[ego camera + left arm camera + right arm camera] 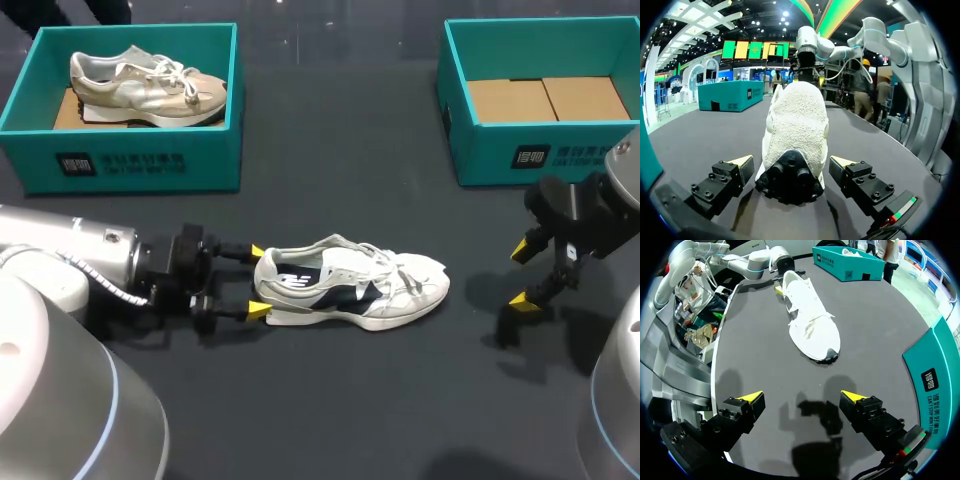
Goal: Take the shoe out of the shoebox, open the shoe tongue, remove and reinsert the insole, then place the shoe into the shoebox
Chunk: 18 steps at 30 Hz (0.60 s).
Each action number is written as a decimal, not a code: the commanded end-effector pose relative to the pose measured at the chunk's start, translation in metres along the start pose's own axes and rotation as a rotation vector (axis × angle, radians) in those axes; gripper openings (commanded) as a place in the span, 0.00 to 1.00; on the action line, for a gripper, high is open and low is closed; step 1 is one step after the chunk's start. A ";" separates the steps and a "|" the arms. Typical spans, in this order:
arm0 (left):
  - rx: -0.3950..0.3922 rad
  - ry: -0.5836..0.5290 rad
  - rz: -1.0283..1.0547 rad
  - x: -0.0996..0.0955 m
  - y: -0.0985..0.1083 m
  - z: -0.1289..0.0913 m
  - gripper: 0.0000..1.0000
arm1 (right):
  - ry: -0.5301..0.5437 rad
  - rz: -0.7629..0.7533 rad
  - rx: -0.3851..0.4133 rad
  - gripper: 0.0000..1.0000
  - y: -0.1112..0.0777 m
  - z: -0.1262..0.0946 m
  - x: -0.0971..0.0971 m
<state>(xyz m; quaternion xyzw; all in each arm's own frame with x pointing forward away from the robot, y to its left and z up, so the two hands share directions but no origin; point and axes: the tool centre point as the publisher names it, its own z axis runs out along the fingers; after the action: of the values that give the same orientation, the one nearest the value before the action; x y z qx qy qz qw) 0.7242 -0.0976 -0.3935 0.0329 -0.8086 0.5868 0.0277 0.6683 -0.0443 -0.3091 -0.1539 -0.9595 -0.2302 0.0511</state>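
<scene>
A white shoe (350, 285) with navy side marks lies on its sole in the middle of the dark table, toe pointing right. My left gripper (258, 281) is open at the heel, one yellow tip on each side of it. In the left wrist view the heel (795, 150) fills the space between the fingertips (742, 162), with a thin gap on both sides. My right gripper (522, 275) hangs open to the right of the toe, nothing between its fingers. From the right wrist view the shoe (812, 322) lies well ahead of that gripper (802, 399).
A teal shoebox (130, 160) at the back left holds a beige shoe (150, 85). A second teal shoebox (545, 150) at the back right shows only its cardboard floor. My left arm (765, 260) is visible behind the shoe's heel.
</scene>
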 end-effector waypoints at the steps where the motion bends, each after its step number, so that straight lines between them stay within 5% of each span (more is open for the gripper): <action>1: 0.002 0.001 0.001 -0.002 0.001 0.008 1.00 | -0.003 0.000 0.002 1.00 0.000 0.000 0.001; 18: 0.000 0.015 0.006 0.000 0.002 0.030 1.00 | -0.003 0.000 0.002 1.00 0.000 0.000 0.001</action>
<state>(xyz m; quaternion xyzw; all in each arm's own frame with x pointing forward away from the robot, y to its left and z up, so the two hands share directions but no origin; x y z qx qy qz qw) 0.7227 -0.1217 -0.4013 0.0259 -0.8085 0.5870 0.0320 0.6683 -0.0444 -0.3091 -0.1539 -0.9595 -0.2302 0.0511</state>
